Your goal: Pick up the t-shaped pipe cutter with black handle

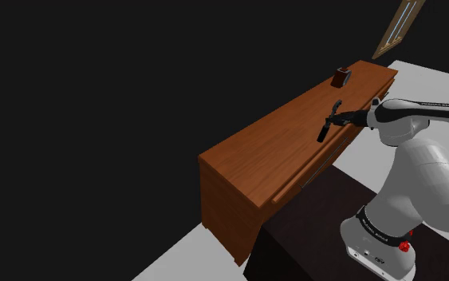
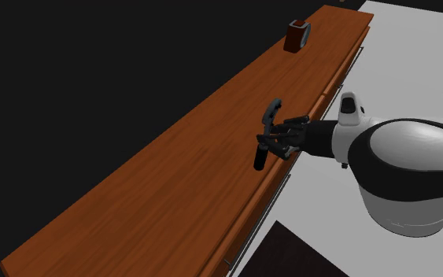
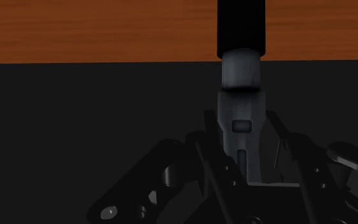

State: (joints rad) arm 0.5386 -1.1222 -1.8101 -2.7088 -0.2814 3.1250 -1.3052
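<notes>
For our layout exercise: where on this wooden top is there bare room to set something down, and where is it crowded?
Bare: the long stretch of wooden top from the gripper and its pipe cutter to the end away from the small dark box; also the stretch between cutter and box. Crowded: around the gripper, at the front edge.
</notes>
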